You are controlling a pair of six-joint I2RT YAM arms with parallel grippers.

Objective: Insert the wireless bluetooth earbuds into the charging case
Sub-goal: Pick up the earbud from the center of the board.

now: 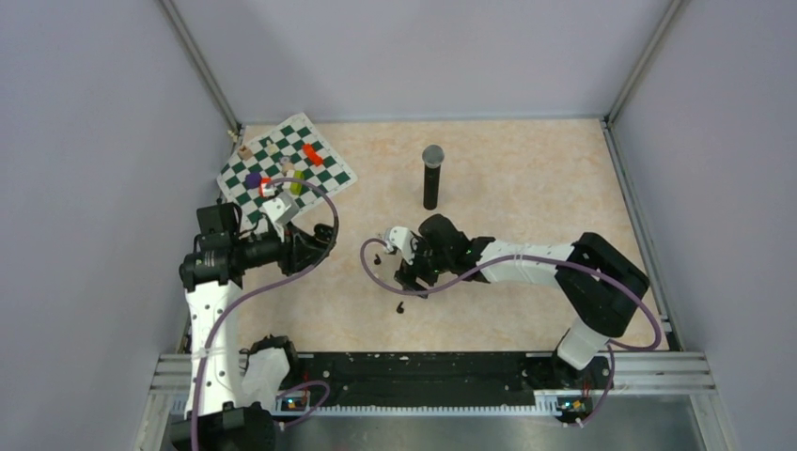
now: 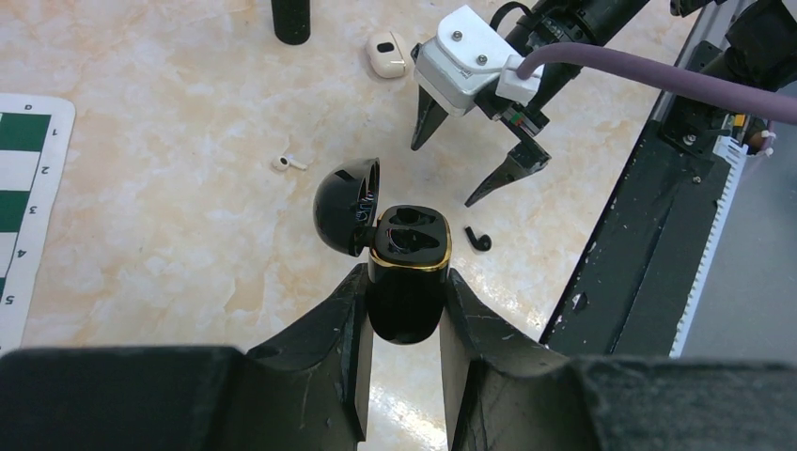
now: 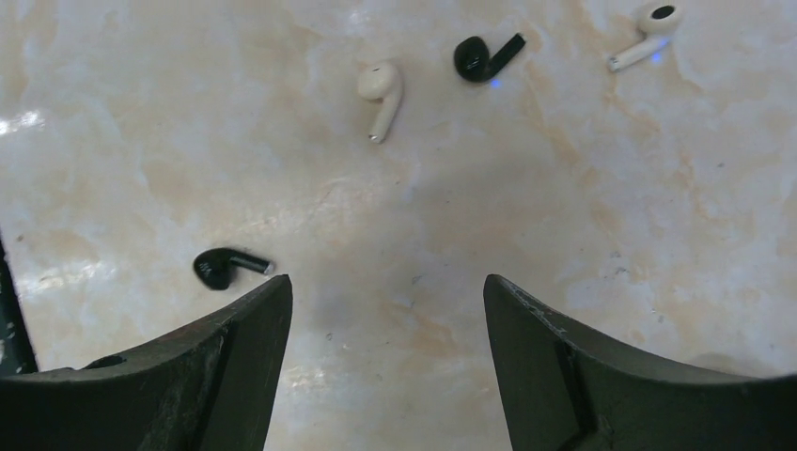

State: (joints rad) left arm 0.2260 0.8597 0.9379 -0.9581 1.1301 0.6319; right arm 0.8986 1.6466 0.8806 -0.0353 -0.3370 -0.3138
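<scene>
My left gripper (image 2: 406,277) is shut on the black gold-rimmed charging case (image 2: 407,310), whose lid (image 2: 346,205) hangs open with both wells empty. It sits left of centre in the top view (image 1: 322,241). My right gripper (image 3: 386,282) is open and empty just above the table, also seen in the top view (image 1: 407,272) and in the left wrist view (image 2: 444,174). One black earbud (image 3: 226,267) lies just beyond its left fingertip. A whitish earbud (image 3: 381,89), a second black earbud (image 3: 484,56) and another whitish earbud (image 3: 644,33) lie farther ahead.
A shut whitish case (image 2: 386,54) lies on the table beyond the right gripper. A tall black microphone (image 1: 432,175) stands at the back centre. A green chessboard (image 1: 331,173) with small pieces is at the back left. A black rail (image 1: 423,368) runs along the near edge.
</scene>
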